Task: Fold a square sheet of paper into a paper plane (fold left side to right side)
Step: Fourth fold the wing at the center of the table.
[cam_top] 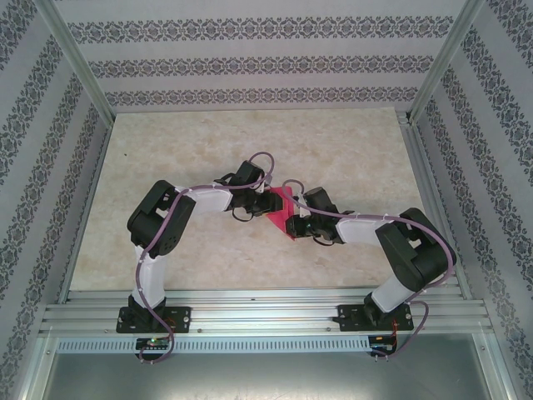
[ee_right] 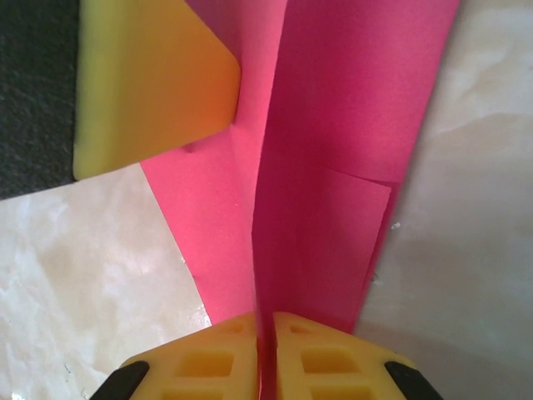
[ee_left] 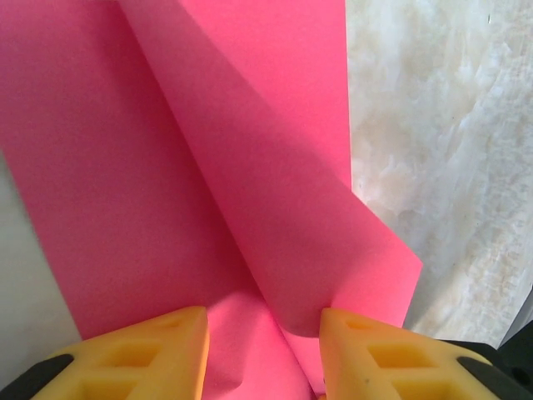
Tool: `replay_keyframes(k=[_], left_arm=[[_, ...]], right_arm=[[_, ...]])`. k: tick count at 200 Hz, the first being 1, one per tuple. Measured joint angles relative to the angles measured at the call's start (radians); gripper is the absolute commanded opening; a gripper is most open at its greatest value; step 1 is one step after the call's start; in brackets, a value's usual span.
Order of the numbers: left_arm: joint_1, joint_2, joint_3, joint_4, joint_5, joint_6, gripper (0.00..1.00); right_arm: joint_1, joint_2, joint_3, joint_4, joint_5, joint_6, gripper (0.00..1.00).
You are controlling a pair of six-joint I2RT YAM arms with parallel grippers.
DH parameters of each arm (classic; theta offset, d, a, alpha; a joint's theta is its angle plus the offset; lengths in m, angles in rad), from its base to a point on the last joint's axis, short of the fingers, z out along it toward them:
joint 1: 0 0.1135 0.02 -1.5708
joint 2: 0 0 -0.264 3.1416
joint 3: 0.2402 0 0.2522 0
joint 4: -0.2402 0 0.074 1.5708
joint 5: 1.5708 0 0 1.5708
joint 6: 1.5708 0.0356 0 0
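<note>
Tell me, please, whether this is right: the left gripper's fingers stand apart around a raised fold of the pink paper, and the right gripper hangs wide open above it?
One thing is wrong: the right gripper is shut, not open; the right wrist view shows it pinching an upright flap of the pink paper. The left gripper does stand open around a fold.
</note>
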Motion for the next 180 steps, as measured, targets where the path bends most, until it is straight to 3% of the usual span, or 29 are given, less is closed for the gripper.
replay_keyframes(k=[84,180], left_arm=[[0.000,0.010,0.013,-0.006,0.000,0.000,0.42],[-0.001,0.016,0.026,-0.018,0.000,0.000,0.42]], right_arm=[[-0.100,-0.086,-0.006,0.011,-0.087,0.052,0.31],[-0.142,0.053,0.098,0.066,-0.194,0.101,0.26]])
